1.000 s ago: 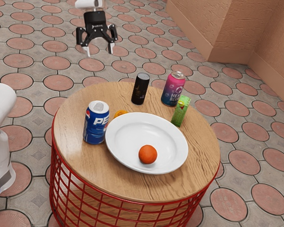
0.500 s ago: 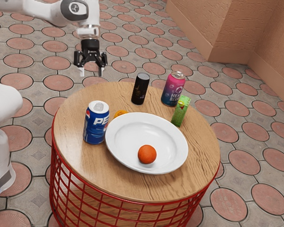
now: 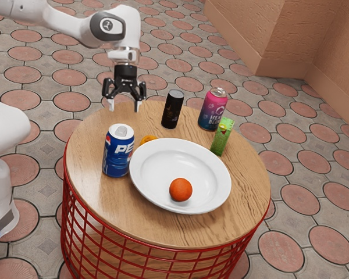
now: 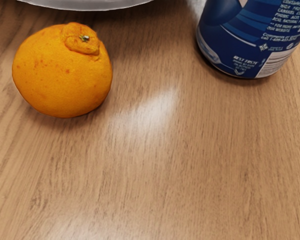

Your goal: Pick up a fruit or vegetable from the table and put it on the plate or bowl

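In the exterior view the gripper point(image 3: 124, 104) hangs above the far edge of the round wooden tabletop point(image 3: 104, 197), its two black fingers spread wide with nothing between them. The tangerine point(image 3: 146, 139) lies on the tabletop nearer the camera than the gripper and a little toward the exterior view's right, well apart from the fingers. It is tucked between the Pepsi can point(image 3: 118, 150) and the far rim of the white plate point(image 3: 163, 168), and just a small part of its orange top can be seen. A second, rounder orange fruit point(image 3: 181, 189) sits on the plate, toward the tabletop's near edge. A black can point(image 3: 173, 108), a pink can point(image 3: 213, 108) and a green carton point(image 3: 222, 136) stand toward the far edge

In the wrist view the tangerine point(image 4: 62, 70) rests on the wood grain. It is bright orange, pebbled and slightly squat, with a knobbly neck and a small stem scar. It lies just beside the plate's rim point(image 4: 85, 4) and apart from the blue Pepsi can point(image 4: 250, 40), with bare wood between them
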{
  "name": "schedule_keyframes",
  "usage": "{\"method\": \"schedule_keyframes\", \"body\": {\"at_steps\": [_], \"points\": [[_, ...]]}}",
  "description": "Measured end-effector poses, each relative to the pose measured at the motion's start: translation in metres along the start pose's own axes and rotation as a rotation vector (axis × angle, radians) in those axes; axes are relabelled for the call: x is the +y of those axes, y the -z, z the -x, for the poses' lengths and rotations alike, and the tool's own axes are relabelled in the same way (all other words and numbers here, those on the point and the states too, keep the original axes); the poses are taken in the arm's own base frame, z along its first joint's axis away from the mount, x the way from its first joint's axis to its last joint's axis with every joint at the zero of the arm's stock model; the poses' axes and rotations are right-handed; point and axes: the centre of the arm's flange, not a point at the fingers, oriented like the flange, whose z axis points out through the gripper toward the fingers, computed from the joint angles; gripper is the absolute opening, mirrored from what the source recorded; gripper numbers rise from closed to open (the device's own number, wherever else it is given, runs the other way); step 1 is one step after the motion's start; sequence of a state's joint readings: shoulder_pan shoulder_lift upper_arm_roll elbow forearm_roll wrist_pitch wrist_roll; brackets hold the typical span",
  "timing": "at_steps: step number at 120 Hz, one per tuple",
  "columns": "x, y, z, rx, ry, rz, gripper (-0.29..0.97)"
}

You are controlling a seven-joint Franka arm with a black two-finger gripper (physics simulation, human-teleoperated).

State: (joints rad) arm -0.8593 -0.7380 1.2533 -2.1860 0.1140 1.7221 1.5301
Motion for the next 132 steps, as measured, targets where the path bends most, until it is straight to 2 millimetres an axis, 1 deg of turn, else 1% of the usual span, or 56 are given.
{"method": "schedule_keyframes", "body": {"at_steps": [28, 56, 93, 120, 132], "points": [[-0.003, -0.007, -0.008, 0.005, -0.013, -0.001, 0.68], [-0.006, -0.011, -0.008, 0.010, -0.011, -0.001, 0.68], [-0.009, -0.018, -0.013, 0.014, -0.020, 0.003, 0.68], [-0.010, -0.020, -0.014, 0.017, -0.021, 0.002, 0.68], [-0.013, -0.027, -0.016, 0.019, -0.025, 0.013, 0.68]]}}
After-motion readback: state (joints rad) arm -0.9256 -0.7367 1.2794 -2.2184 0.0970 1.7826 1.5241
